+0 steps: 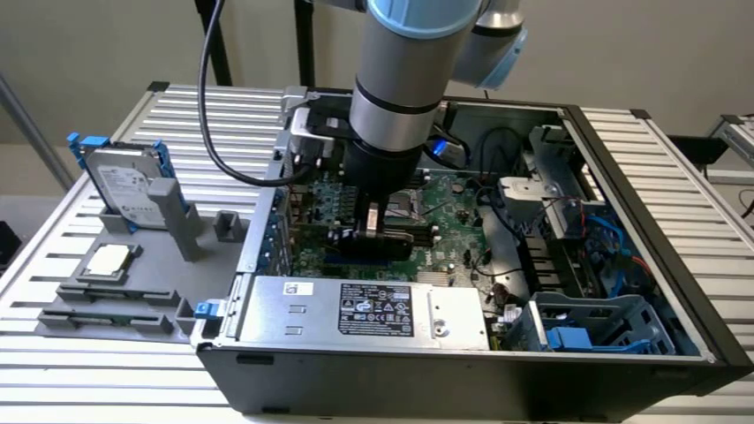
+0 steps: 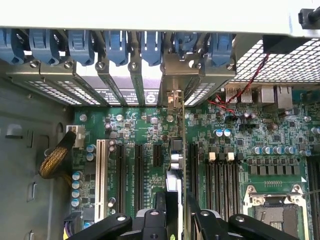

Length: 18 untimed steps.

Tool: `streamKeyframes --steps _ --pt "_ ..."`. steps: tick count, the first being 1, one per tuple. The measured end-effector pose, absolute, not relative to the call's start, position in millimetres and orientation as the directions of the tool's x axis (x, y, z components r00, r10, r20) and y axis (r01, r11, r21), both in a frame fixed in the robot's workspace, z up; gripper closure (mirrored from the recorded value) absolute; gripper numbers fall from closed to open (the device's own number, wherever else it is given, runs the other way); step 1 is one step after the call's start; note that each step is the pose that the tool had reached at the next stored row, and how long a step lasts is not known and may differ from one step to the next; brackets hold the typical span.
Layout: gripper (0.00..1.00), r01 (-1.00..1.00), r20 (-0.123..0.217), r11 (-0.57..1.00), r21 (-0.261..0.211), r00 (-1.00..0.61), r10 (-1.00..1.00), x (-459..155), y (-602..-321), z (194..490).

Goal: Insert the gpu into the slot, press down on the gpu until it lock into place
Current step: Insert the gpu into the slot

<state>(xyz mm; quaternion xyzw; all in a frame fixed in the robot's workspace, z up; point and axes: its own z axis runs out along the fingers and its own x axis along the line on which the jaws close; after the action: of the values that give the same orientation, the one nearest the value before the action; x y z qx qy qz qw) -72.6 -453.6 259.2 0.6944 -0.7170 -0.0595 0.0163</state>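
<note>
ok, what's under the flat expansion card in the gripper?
The green motherboard and black slots show either side of the flat expansion card, gripped by the black gripper. Whatever lies directly beneath its edge is covered.

text: none legible | power-supply label (image 1: 377,309): unreadable | hard-drive label (image 1: 124,188): unreadable

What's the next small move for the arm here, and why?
Probably a short, straight push down. The tool holds the gpu upright over the motherboard, its metal bracket at the case's rear wall. I cannot tell whether it is seated in the slot.
</note>
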Motion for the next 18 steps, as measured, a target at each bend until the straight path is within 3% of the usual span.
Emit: streamKeyframes --steps 18 --pt "0.73 -0.991 -0.059 0.028 0.134 -0.036 -0.998 -68.9 -453.7 254.0"
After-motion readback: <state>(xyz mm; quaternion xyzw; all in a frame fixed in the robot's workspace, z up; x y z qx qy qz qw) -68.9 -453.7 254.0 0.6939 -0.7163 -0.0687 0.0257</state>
